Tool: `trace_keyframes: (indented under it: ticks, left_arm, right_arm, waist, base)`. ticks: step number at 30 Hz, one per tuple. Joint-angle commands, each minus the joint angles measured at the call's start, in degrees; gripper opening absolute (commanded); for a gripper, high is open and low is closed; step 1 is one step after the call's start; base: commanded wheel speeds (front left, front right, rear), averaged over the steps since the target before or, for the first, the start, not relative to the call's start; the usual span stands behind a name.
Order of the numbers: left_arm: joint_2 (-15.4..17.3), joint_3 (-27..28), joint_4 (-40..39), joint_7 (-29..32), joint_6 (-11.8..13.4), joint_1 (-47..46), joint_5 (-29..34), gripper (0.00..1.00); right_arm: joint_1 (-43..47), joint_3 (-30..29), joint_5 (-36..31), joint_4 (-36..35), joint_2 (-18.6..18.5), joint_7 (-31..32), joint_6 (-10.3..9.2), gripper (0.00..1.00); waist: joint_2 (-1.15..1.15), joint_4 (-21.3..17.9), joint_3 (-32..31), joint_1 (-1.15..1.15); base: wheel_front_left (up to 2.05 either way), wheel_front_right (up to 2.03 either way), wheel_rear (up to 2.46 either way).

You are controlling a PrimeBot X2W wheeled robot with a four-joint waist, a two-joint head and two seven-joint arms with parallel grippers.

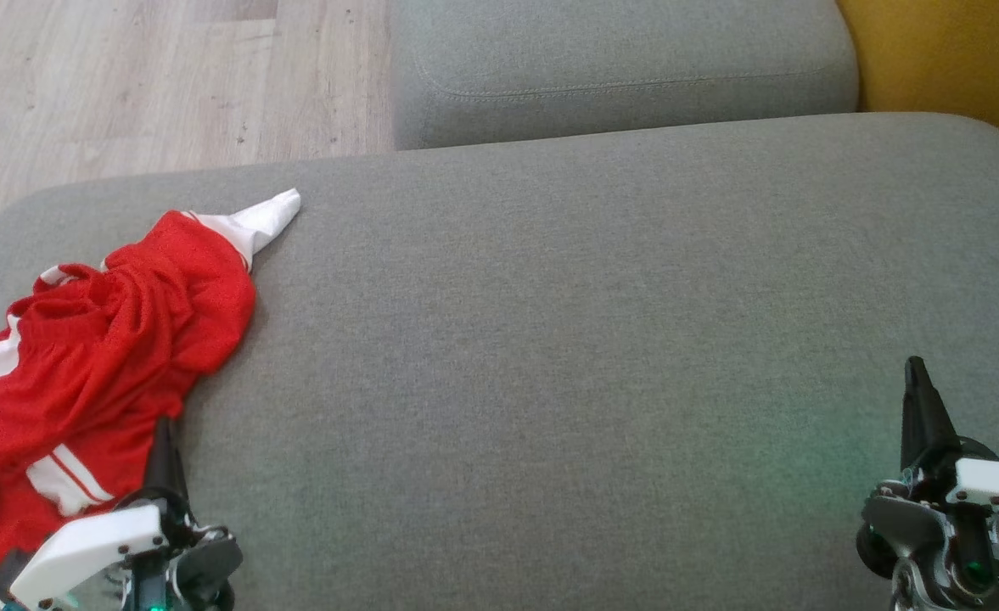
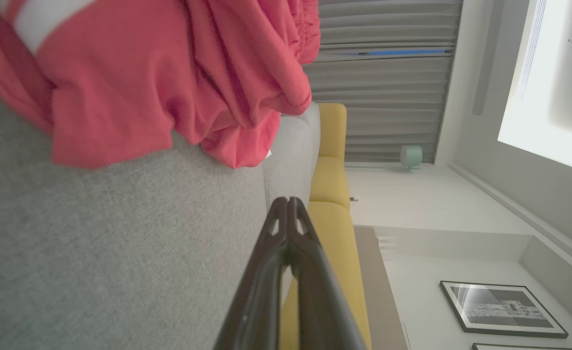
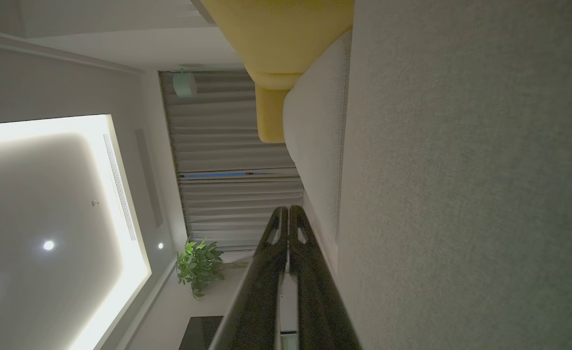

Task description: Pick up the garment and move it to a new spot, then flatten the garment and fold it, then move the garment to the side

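A crumpled red garment (image 1: 117, 339) with white stripes lies bunched at the left end of the grey sofa cushion (image 1: 567, 339), a white corner sticking out toward the back. My left gripper (image 1: 164, 441) stands shut at the lower left, its tips just at the garment's near right edge, holding nothing. In the left wrist view the red garment (image 2: 135, 73) lies ahead of the closed fingertips (image 2: 288, 204). My right gripper (image 1: 917, 378) is shut and empty at the lower right, far from the garment, over bare cushion (image 3: 460, 170); its fingertips (image 3: 288, 211) meet.
A second grey cushion (image 1: 618, 68) lies behind the main one. A yellow seat (image 1: 957, 59) stands at the back right. Wooden floor (image 1: 126, 85) shows at the back left, beyond the cushion's edge. Broad bare cushion stretches between the two grippers.
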Motion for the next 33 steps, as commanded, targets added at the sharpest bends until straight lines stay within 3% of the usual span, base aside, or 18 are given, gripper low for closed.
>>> trace_keyframes:
  ticks: [1, 11, 12, 23, 33]
  left_arm:
    - [0.25, 2.27, -1.63, 0.18, -0.36, -2.97, 0.52, 0.0]
    - [0.25, 2.27, -1.63, 0.18, -0.36, -2.97, 0.52, 0.0]
    - [0.0, -0.03, 0.06, -0.01, 0.02, 0.0, 0.01, 1.0]
    - [-0.1, -1.62, 2.78, -1.14, 0.05, 1.58, 1.15, 1.0]
    - [-0.07, -2.46, 0.72, -2.84, 0.14, 1.74, 8.02, 1.0]
  right_arm:
    - [-3.15, 1.19, -0.17, -1.77, -0.29, 0.32, -0.04, 0.0]
    - [-3.15, 1.19, -0.17, -1.77, -0.29, 0.32, -0.04, 0.0]
    - [0.0, 0.02, 0.0, 0.05, 0.0, -0.01, 0.0, 1.0]
    - [1.62, 1.38, -1.13, 2.58, 0.17, -1.11, 0.0, 1.0]
    - [1.84, 2.35, -8.85, 1.61, 0.16, -2.81, -0.01, 1.0]
  waist:
    - [0.0, 0.0, 0.0, 0.0]
    - [0.0, 0.0, 0.0, 0.0]
    - [0.0, 0.0, 0.0, 0.0]
    - [0.0, 0.05, -0.32, 0.0]
    - [0.0, 0.11, -0.83, 0.0]
  base:
    - [0.0, 0.0, 0.0]
    - [0.0, 0.0, 0.0]
    - [0.0, 0.0, 0.0]
    - [0.0, 0.0, 0.0]
    - [0.0, 0.0, 0.0]
